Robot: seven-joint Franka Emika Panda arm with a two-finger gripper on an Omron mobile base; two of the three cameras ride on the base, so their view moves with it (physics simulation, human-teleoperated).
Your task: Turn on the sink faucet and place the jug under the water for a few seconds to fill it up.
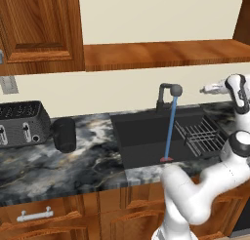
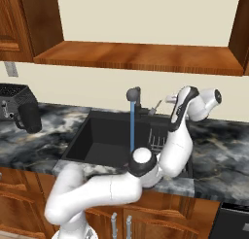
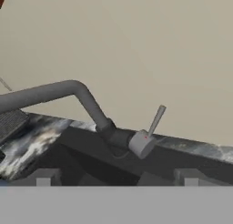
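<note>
The sink faucet [image 1: 167, 94] stands behind the black sink [image 1: 141, 134], and a thin blue stream of water [image 1: 169, 129] falls from its round head into the basin. The black jug [image 1: 65, 134] stands upright on the counter left of the sink, beside the toaster [image 1: 22, 123]. My gripper [image 1: 204, 90] hovers to the right of the faucet, above the sink's back edge, open and holding nothing. In the hand view, its fingertips [image 3: 43, 177] stand wide apart below the faucet's spout [image 3: 68, 90] and its small lever [image 3: 155, 119]. The right base view shows the jug [image 2: 29, 116] far left of my gripper [image 2: 170, 98].
A metal wire rack [image 1: 201, 135] sits in the right side of the sink. Wooden wall cabinets [image 1: 44, 29] and a shelf hang above the marble counter [image 1: 58, 166]. My own arm [image 2: 121, 184] bends across the front of the sink.
</note>
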